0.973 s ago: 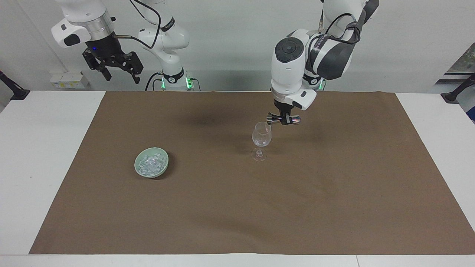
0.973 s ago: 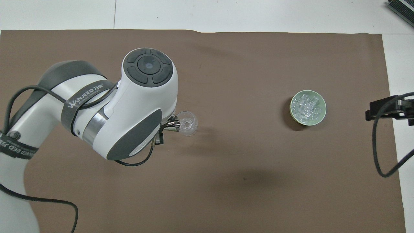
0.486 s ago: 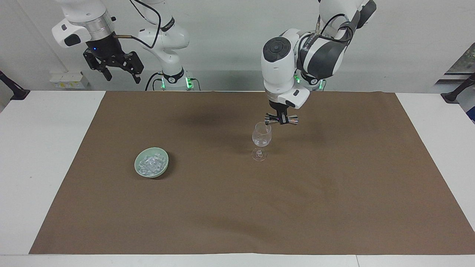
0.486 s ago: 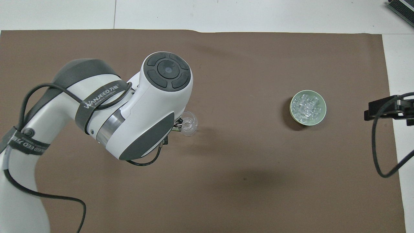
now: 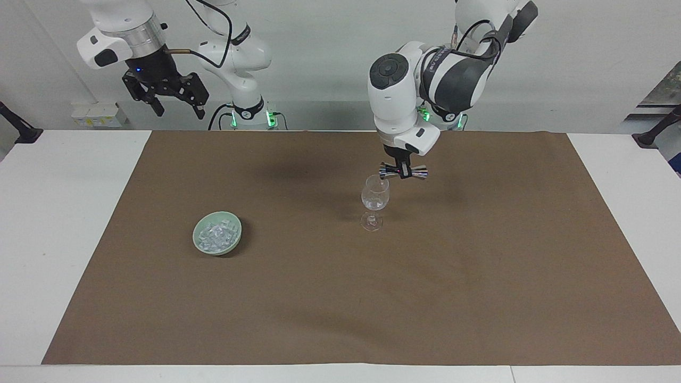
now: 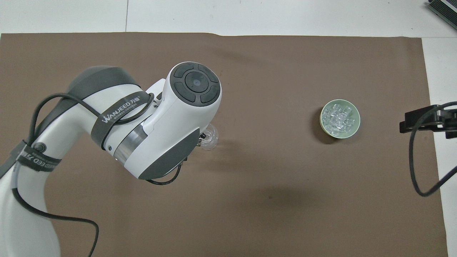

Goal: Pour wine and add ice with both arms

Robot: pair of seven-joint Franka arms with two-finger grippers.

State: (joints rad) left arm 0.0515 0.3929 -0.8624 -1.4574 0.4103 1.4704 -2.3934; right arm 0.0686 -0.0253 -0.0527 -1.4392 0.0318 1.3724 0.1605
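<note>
1. Brown paper mat (image 5: 340, 298) covers a white table (image 5: 58, 223); a pale wall stands at the robots' end.
2. "WANJEED" is written on the left arm's strap (image 6: 119, 107).
3. The facing view shows the left gripper (image 5: 403, 171) closed, perhaps on a small metal thing, over the wine glass (image 5: 374, 202); the overhead view hides it.
4. The right gripper (image 5: 178, 106) waits open, holding nothing.
5. The ice (image 5: 216, 236) lies in a green bowl (image 5: 198, 232) toward the right arm's end.

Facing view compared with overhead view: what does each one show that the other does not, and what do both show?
Only the facing view shows the shut left gripper holding a small shiny tool above the wine glass, and the raised right gripper with open jaws. Only the overhead view looks straight down into the glass; the left arm hides that gripper there. Both show the green bowl of ice on the brown mat.
</note>
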